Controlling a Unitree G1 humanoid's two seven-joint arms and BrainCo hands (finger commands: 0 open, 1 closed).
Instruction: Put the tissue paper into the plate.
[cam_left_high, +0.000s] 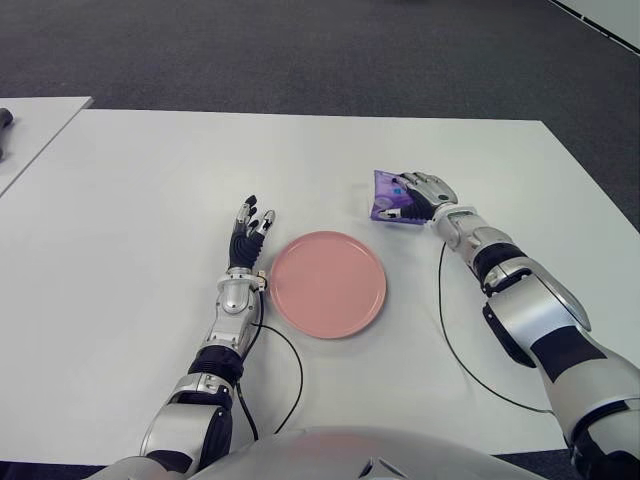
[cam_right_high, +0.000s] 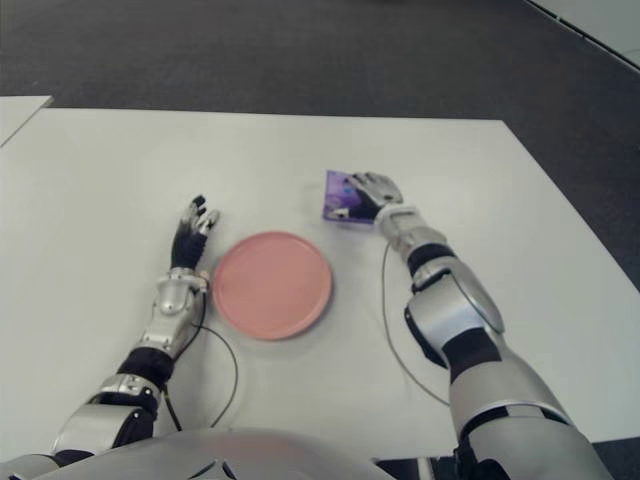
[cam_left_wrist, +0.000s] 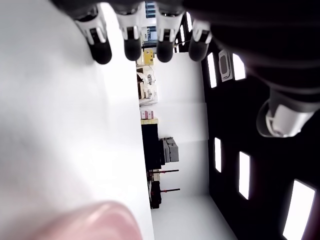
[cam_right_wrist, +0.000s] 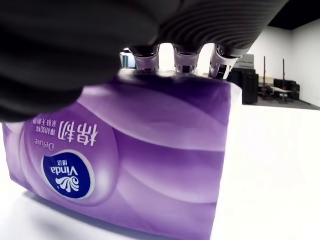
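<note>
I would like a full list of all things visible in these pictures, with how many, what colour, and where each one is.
tissue pack: one, purple with a blue Vinda logo, on the table beyond the plate and to its right, under the right robot hand.
plate: one, pink, round, on the table in front of the robot, holding nothing.
table: one, white, carrying the pack and plate.
second table: one, white, only a corner showing at far left.
floor: dark grey carpet beyond the table.
cables: two, black, one trailing from each wrist.
left robot hand: one, black and silver, fingers spread, just left of the plate.
right robot hand: one, open over the tissue pack.
</note>
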